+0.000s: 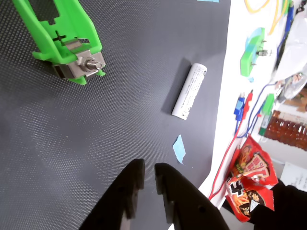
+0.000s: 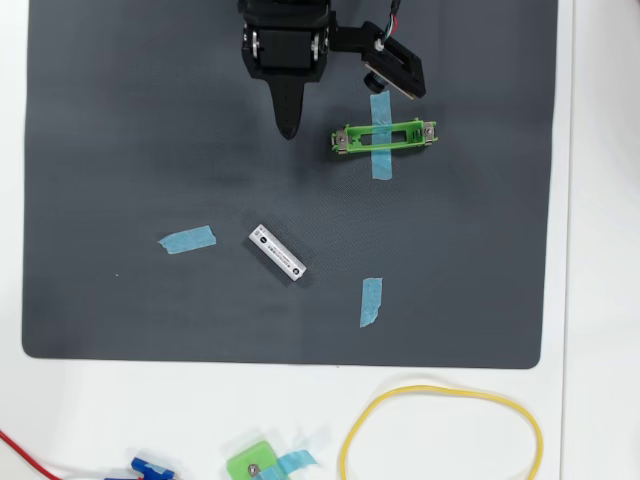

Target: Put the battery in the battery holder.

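The gripper hangs over the far part of the dark mat in the overhead view, its black fingers drawn close together with only a thin slit between them and nothing held; the wrist view shows the same two fingertips almost meeting at the bottom edge.

The battery lies flat on the mat near its middle, slanted, well apart from the gripper and nearer the camera's bottom edge. In the wrist view the battery rests at right of centre, close to the mat's right edge.

The holder sits to the right of the gripper in the overhead view, lying left to right, with a blue tape strip running across its middle. Its slot is empty. In the wrist view only one end of the holder shows at top left, with a metal contact.

Two more tape strips lie on the mat: one left of the battery, one to its right and nearer.

A yellow loop lies on the white table beyond the mat's near edge.
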Controlling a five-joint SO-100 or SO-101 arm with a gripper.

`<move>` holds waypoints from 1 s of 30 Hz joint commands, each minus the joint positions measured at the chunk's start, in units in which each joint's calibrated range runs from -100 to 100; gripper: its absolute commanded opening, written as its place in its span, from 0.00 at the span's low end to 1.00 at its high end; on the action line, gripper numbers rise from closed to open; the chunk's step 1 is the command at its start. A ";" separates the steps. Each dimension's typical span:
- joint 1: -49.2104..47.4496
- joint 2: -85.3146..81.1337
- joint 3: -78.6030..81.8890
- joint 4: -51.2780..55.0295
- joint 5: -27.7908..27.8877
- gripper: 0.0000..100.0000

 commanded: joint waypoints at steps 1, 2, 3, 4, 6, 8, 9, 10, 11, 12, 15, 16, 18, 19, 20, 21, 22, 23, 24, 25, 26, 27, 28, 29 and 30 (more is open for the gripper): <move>0.17 -0.51 0.45 -0.62 -0.17 0.00; 0.17 -0.51 0.45 -0.62 -0.17 0.00; 0.17 -0.51 0.45 -0.62 -0.17 0.00; 0.17 -0.51 0.45 -0.62 -0.17 0.00; 0.17 -0.51 0.45 -0.71 -0.17 0.00; 0.17 -0.51 0.45 -0.71 -0.17 0.00; 0.17 -0.51 0.45 -0.62 -0.17 0.00; 0.27 -0.34 -0.25 -0.53 -0.17 0.00; 0.48 0.26 -0.34 -0.88 -0.12 0.00; 0.48 0.26 -0.43 -1.05 -0.02 0.00; 0.27 0.43 -2.54 -1.05 0.04 0.00; 0.17 0.43 -4.83 -1.05 -0.12 0.00; 0.06 1.28 -8.62 -1.14 -0.17 0.00; 0.06 3.59 -11.09 -1.14 -0.17 0.00; 0.06 7.08 -13.56 -1.14 -0.17 0.00; 0.06 11.26 -16.55 -1.23 -0.17 0.00; 0.06 15.87 -20.16 -1.23 -0.17 0.00; 0.06 18.26 -22.37 -1.23 -0.17 0.00; 0.17 20.82 -24.39 -1.23 -0.17 0.00; 0.17 25.93 -28.71 -1.23 -0.17 0.00; 0.17 28.66 -30.91 -1.23 -0.17 0.00; 0.17 31.39 -33.29 -1.23 -0.17 0.00; 0.69 37.19 -37.87 -1.23 -0.17 0.00; 0.79 40.26 -39.90 -1.23 -0.17 0.00; 1.00 46.74 -43.60 -1.23 -0.17 0.00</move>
